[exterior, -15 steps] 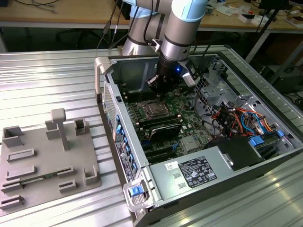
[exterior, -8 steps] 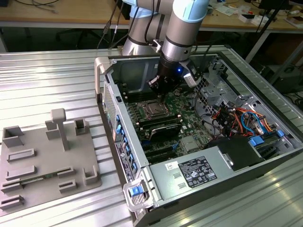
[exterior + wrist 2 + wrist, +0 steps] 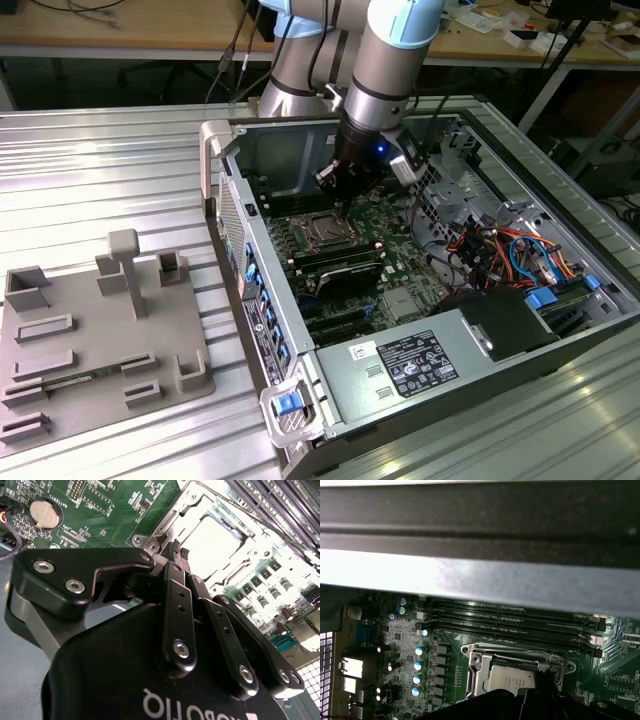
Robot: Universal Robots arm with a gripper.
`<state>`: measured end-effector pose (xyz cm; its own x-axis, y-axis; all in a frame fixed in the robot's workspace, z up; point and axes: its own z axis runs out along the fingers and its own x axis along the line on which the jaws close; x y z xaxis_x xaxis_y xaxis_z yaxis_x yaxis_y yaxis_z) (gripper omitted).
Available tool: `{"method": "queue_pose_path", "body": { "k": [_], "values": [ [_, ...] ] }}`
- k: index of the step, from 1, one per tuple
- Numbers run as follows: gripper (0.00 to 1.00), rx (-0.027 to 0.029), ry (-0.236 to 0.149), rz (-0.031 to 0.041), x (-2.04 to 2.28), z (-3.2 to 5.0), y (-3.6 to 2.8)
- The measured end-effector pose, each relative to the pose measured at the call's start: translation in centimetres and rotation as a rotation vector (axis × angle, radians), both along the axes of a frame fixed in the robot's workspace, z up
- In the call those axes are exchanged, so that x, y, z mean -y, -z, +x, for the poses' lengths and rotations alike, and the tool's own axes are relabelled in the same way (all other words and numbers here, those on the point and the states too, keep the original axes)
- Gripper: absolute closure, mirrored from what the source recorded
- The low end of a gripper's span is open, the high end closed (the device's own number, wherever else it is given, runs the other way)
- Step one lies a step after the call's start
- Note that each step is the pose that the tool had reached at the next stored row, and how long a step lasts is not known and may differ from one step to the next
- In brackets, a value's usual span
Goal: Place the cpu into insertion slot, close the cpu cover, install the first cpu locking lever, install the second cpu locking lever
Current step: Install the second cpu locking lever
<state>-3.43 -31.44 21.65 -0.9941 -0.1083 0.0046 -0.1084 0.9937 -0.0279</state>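
Ribbed metal table [image 3: 100, 160] carries the open case [image 3: 285, 150], a grey jig [image 3: 100, 350] on the exterior view's left, desks [image 3: 120, 30] far behind. Gripper [image 3: 342, 203], fingers pinched together, hangs by the cpu [image 3: 215, 540].

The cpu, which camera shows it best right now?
The first wrist view: the cpu sits evenly lit inside the cpu cover, one edge hidden by the gripper. The second wrist view shows it bleached by glare; the exterior view shows it far off.
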Motion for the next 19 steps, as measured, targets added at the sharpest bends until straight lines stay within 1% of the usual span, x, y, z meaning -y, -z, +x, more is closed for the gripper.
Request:
{"method": "queue_pose_path", "body": {
  "k": [3,4,6,9,11,14,19],
  "values": [
    [0.89,0.0000,0.000,0.0001,0.47,0.00,0.00],
    [0.89,0.0000,0.000,0.0000,0.70,0.00,0.00],
    [0.89,0.0000,0.000,-0.0002,0.89,0.01,0.00],
    [0.89,-0.0001,0.000,-0.0016,0.97,0.23,0.00],
    [0.89,-0.0002,0.000,-0.0036,0.98,0.79,0.01],
    [0.89,-0.0001,0.000,-0.0051,0.98,1.20,0.01],
    [0.89,-0.0003,0.000,-0.0055,0.99,1.27,-0.05]
  ]
}}
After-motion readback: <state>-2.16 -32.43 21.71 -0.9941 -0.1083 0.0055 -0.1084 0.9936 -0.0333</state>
